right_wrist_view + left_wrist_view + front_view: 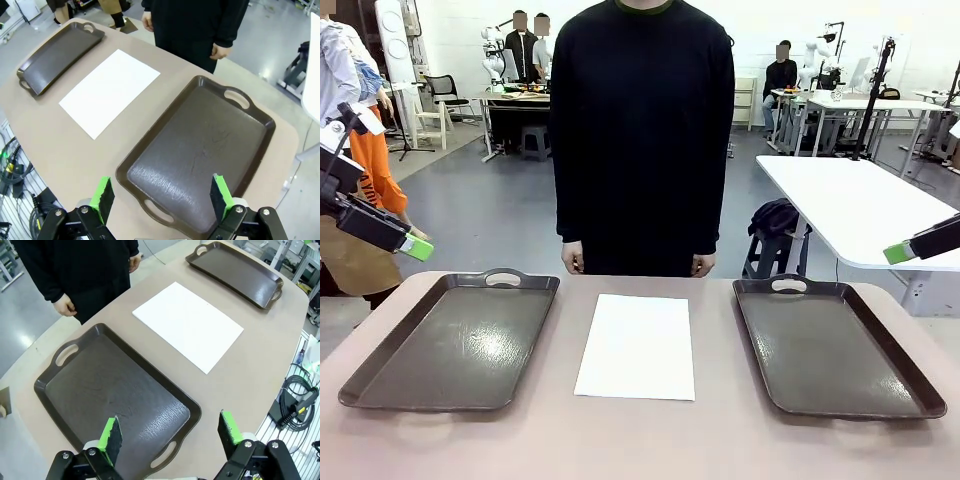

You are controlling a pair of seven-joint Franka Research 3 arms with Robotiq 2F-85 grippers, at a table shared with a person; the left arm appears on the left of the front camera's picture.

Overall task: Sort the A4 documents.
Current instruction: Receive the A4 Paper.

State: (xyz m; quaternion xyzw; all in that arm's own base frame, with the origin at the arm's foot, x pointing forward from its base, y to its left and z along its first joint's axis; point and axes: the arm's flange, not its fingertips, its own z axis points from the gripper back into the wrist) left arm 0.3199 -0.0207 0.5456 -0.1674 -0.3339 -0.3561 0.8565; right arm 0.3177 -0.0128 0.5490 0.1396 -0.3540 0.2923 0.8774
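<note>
Currently on file: A4 documents (637, 345), white, lying flat at the middle of the worktop (640, 440). Left tray (450, 345), dark brown with handles, sits at the worktop's left end, and right tray (830, 355), matching, at its right end. Left end effector (170, 432), fingers spread wide and empty, hangs above the worktop's left end. Right end effector (161, 196), likewise spread and empty, hangs above its right end. Person (640, 130) in black stands at the worktop's far edge, hands lowered.
</note>
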